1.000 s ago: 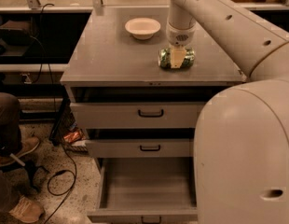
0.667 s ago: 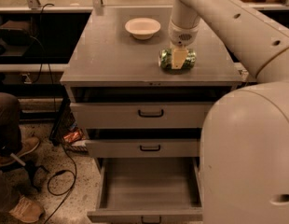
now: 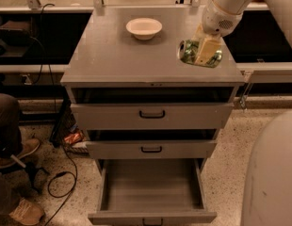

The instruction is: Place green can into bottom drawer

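Note:
The green can (image 3: 187, 51) lies on its side in my gripper (image 3: 202, 55), which is shut on it over the right part of the grey cabinet top (image 3: 113, 55), near the right edge. The can is lifted clear of the top. My arm comes down from the upper right. The bottom drawer (image 3: 153, 188) is pulled wide open at the foot of the cabinet, its grey interior bare, well below and left of the can.
A cream bowl (image 3: 144, 27) stands at the back middle of the cabinet top. The top drawer (image 3: 151, 114) and middle drawer (image 3: 151, 149) are slightly open. A person's leg and shoes (image 3: 14, 149) and cables (image 3: 61, 182) are at the left. My body (image 3: 273, 173) fills the lower right.
My gripper has moved to the right and slightly up with the green can in it, from the front middle-right of the top towards its right edge.

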Robot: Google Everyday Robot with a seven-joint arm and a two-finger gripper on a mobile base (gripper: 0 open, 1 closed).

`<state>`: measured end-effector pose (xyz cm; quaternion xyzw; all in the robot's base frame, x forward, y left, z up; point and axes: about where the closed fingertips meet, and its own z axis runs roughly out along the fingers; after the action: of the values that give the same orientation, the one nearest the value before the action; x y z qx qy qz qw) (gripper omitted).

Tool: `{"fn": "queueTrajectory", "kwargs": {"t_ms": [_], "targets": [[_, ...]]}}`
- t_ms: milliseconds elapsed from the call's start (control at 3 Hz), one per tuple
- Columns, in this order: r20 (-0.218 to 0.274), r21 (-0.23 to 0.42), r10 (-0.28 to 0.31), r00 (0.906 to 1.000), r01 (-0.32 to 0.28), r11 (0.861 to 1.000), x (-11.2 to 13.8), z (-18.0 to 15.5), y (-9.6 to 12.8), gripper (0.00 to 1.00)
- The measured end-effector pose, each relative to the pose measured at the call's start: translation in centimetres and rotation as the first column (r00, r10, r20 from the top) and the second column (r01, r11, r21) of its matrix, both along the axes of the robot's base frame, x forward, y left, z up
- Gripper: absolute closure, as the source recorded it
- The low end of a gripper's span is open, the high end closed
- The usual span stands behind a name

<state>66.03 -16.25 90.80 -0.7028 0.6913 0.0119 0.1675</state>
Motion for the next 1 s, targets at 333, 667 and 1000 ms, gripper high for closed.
{"fn": "queueTrajectory", "kwargs": {"t_ms": [333, 667, 1000], "targets": [[-0.05, 0.049, -0.029, 0.9983, 0.032, 0.998, -4.1, 0.6, -1.6, 1.0], [-0.108, 0.12, -0.089, 0.9901, 0.102, 0.988, -10.1, -1.1, -0.9, 1.0], [-0.188, 0.158, -0.11, 0.976, 0.141, 0.977, -13.8, -5.3, 0.5, 1.0]]}}
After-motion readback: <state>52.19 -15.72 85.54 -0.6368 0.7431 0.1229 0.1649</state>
